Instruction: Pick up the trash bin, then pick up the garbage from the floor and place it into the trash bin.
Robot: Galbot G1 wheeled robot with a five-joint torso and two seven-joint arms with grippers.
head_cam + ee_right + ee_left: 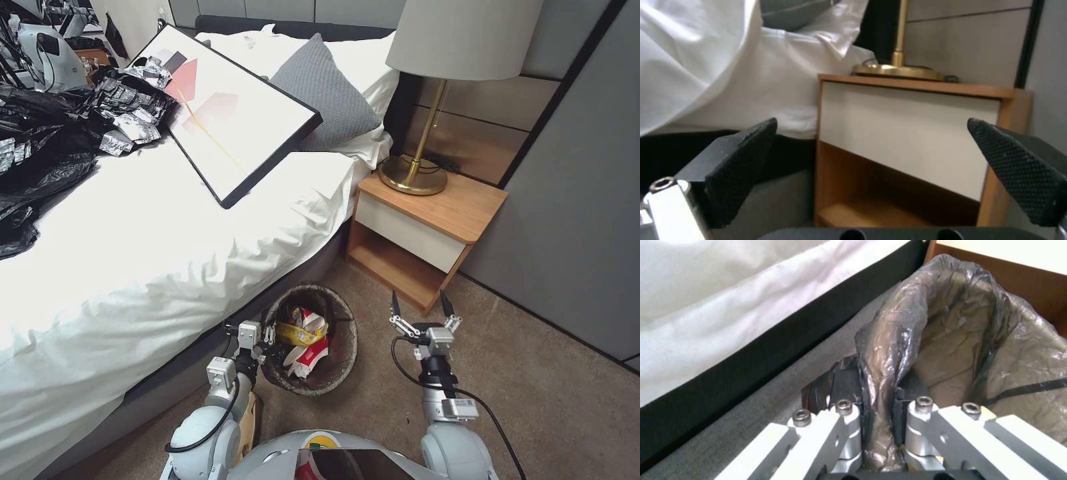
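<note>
Standing on the carpet [547, 400] close against the side of the bed [167, 253], the trash bin [340, 363] is lined with a dark brown bag and has garbage [305, 337] piled inside: red-and-white paper cups and a gold-yellow wrapper. The left gripper [270, 333] is at the rim on the bed side; in the left wrist view its fingers [845, 386] are squeezed together on the bag-covered rim, one inside and one outside, with the liner bunched between them. The right gripper [421, 308] hovers over the carpet on the other side of the bin, apart from it, its two black textured pads [740, 166] spread wide and holding nothing, pointed at the nightstand [427, 233]. That nightstand sits just beyond the bin, with a brass lamp [427, 120] on top. On the bed lie a framed picture [227, 113], a grey pillow [327, 93] and a heap of black and silver plastic sheeting [73, 127]
</note>
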